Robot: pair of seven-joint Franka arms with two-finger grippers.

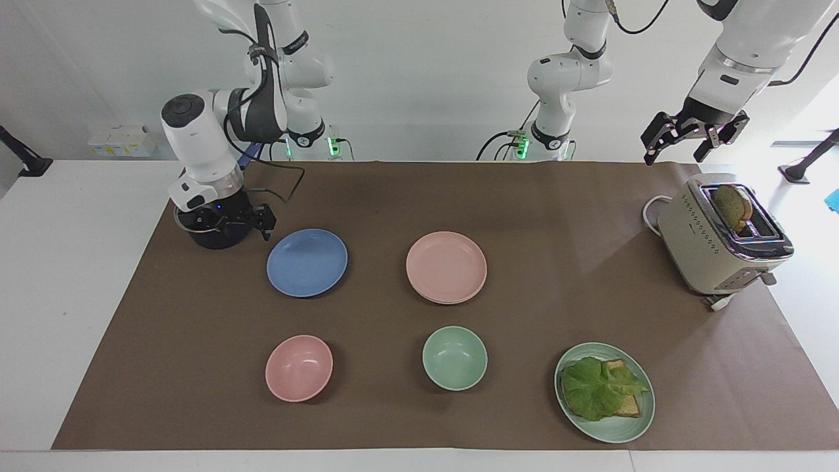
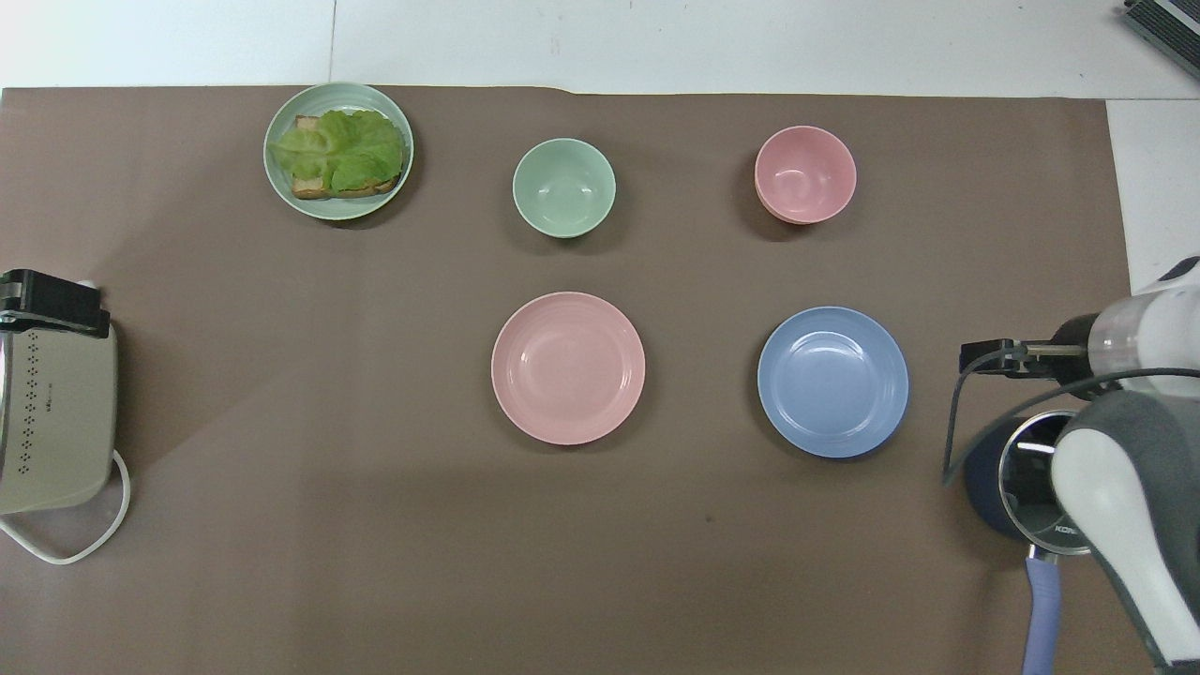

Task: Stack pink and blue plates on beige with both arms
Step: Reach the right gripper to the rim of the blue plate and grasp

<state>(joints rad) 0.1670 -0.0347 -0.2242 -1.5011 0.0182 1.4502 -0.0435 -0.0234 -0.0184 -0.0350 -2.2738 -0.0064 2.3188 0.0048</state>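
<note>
The blue plate lies flat on the brown mat, and the pink plate lies beside it toward the left arm's end. A thin second rim peeks out under the pink plate's edge; the beige plate is otherwise hidden. My right gripper hangs low and open over the pot, just beside the blue plate's rim and apart from it. High above the toaster, my left gripper is open and holds nothing.
A dark lidded pot stands under the right gripper. The toaster holds a bread slice. Farther from the robots stand a pink bowl, a green bowl and a green plate with lettuce and bread.
</note>
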